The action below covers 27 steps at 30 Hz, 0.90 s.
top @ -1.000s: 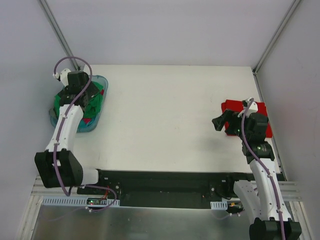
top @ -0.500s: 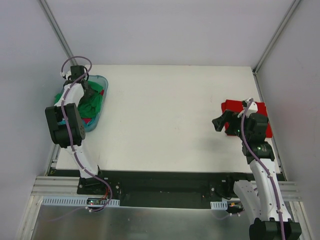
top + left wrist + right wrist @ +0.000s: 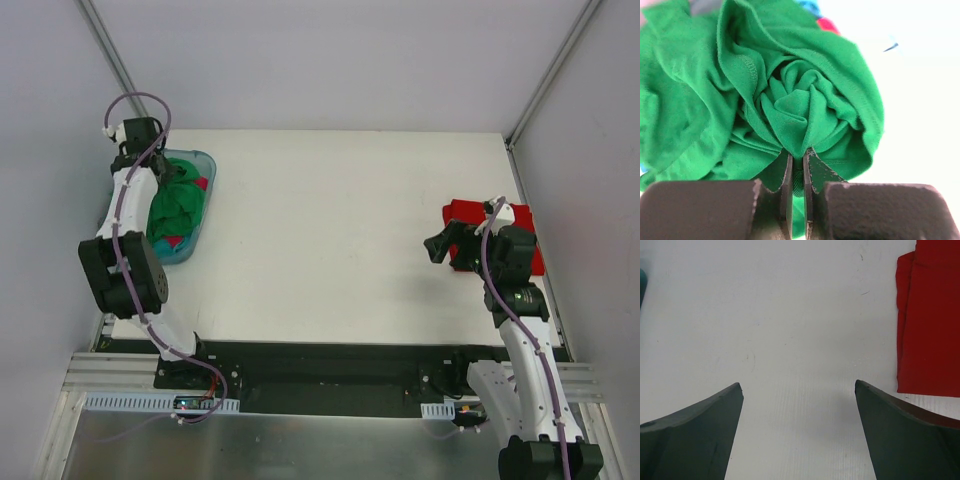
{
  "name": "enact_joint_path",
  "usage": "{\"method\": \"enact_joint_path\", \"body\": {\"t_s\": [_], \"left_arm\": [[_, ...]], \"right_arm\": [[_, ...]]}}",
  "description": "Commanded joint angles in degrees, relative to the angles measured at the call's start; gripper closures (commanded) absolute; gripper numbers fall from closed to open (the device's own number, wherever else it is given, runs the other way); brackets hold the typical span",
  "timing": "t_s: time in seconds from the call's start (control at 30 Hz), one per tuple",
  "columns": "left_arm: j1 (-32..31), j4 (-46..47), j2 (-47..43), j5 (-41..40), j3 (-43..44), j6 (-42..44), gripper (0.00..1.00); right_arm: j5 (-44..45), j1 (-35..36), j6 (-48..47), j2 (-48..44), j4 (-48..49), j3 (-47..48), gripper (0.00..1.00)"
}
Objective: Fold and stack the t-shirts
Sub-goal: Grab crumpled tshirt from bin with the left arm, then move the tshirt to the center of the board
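Note:
A bright green t-shirt (image 3: 178, 205) lies bunched in the clear blue bin (image 3: 206, 160) at the far left of the table, with a bit of a red t-shirt (image 3: 176, 243) showing under it. My left gripper (image 3: 798, 152) is shut on a fold of the green t-shirt (image 3: 800, 107), whose cloth gathers into the jaws. In the top view the left gripper (image 3: 163, 177) sits over the bin's back end. A folded red t-shirt (image 3: 462, 215) lies at the right edge, also the red t-shirt (image 3: 929, 320) in the right wrist view. My right gripper (image 3: 799, 387) hangs open over bare table to its left.
The white table (image 3: 330, 230) is walled by grey panels behind and on both sides. A black strip (image 3: 320, 365) runs along the near edge between the arm bases. The bin stands close to the left wall.
My left gripper has shut on the green t-shirt in the bin, and the left arm has swung back toward the wall. The right arm has not moved.

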Motion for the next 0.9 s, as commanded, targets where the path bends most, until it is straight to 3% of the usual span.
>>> {"method": "enact_joint_path", "body": {"t_s": [0.0,0.23,0.4,0.5,0.63,0.77,0.87], "left_arm": [[-0.1,0.2,-14.7,1.7,0.5,-3.2,1.00],[-1.1,0.3,-27.2,9.6,1.6,-4.2,1.00],[-8.6,0.3,-30.4,18.5,5.3,-3.5,1.00],[-19.6,0.0,-30.0,18.0,9.9,-0.8,1.00],[-29.7,0.2,-26.1,23.2,16.8,-0.7,1.00],[-36.8,0.3,-17.4,35.0,27.3,0.9,1.00],[-40.3,0.3,-12.6,38.0,32.7,1.2,1.00]], "right_arm": [[-1.5,-0.2,-0.8,-1.2,0.6,2.6,0.04],[1.0,-0.2,3.0,-3.5,-4.7,5.3,0.04],[0.1,-0.2,6.9,-8.1,-9.7,8.2,0.04],[-1.8,-0.2,9.1,-13.1,-10.4,8.1,0.04],[-6.0,-0.1,11.8,-16.7,-9.0,8.3,0.04],[-11.1,-0.1,12.5,-17.1,-6.6,7.4,0.04],[-11.7,-0.2,12.5,-15.2,-7.3,7.5,0.04]]}}
